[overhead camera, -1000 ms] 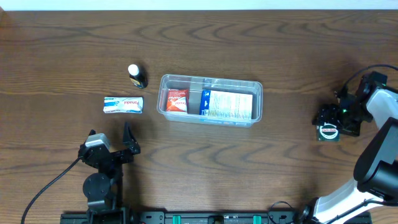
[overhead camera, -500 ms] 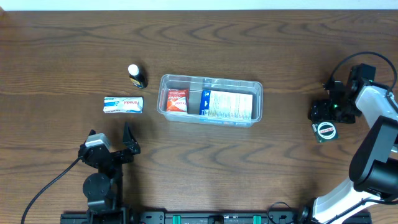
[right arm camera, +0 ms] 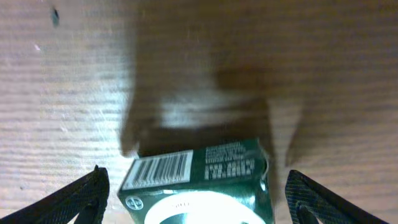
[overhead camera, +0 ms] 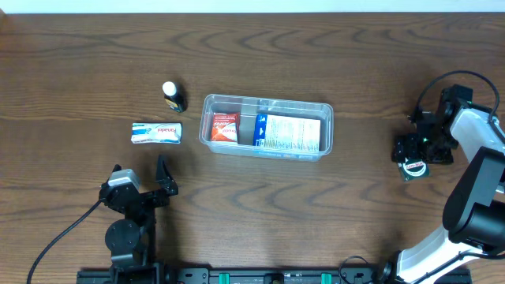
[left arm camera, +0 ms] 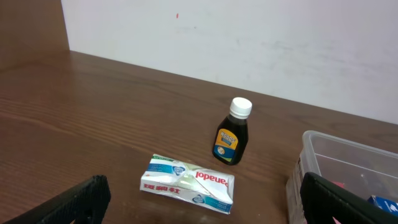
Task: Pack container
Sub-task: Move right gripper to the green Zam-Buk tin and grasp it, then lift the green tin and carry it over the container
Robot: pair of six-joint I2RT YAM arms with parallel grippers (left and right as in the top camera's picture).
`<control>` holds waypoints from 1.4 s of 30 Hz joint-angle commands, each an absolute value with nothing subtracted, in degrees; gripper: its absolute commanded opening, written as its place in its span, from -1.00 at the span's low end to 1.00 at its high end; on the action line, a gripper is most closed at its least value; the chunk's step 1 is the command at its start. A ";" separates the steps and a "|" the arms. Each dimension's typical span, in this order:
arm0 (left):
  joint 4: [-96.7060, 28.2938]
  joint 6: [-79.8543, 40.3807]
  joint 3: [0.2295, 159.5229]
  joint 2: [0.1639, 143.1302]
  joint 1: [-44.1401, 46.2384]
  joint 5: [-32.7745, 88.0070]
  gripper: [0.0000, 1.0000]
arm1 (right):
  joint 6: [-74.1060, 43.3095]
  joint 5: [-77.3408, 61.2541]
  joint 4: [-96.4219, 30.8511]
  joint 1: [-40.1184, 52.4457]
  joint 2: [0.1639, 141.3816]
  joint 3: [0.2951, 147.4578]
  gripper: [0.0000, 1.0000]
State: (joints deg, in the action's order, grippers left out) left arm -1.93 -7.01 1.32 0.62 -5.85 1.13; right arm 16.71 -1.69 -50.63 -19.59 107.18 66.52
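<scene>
1. Only the right arm is at work. Nearest to the robot, the left gripper (overhead camera: 140,170) hangs low over the table (overhead camera: 316,47) with its fingers spread wide and nothing between them.
2. A little further lies a white Panadol packet (left arm camera: 186,183), flat on the wood, and behind it a small dark bottle (left arm camera: 233,134) stands upright with a white cap.
3. At the right side, the right gripper (overhead camera: 418,148) is above a green box (right arm camera: 199,171). Its fingers are wide apart, one on each side of the box, and I see no contact with it.
4. Around the middle of the table sits the container (overhead camera: 268,100), well apart from the green box. It already holds a red packet (overhead camera: 225,127) on its left and a larger white and blue box (overhead camera: 289,132) that fills most of its right part.
5. Risk at the grasp: the green box looks a bit turned against the line of the fingers, so closing may twist it or push it away instead of clamping it.
6. Risk at the placing: little free room remains in the container, so the green box may catch on the rim or sit on top of the other things. The tub is probably light, so a bump could slide it.
7. Risk for the left arm: the bottle is narrow and tall, so a touch from the side may tip it over.
</scene>
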 commanded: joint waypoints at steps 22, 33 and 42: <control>-4.03 -6.04 0.23 0.23 -6.09 0.40 0.96 | 16.36 7.49 -50.26 -19.09 107.57 66.19 0.04; -4.03 -6.04 0.23 0.23 -6.09 0.40 0.96 | 4.73 2.63 -49.87 -19.09 107.53 66.48 -0.02; -4.03 -6.04 0.23 0.23 -6.09 0.40 0.96 | 4.71 -14.94 -51.57 -19.09 107.46 71.81 -0.10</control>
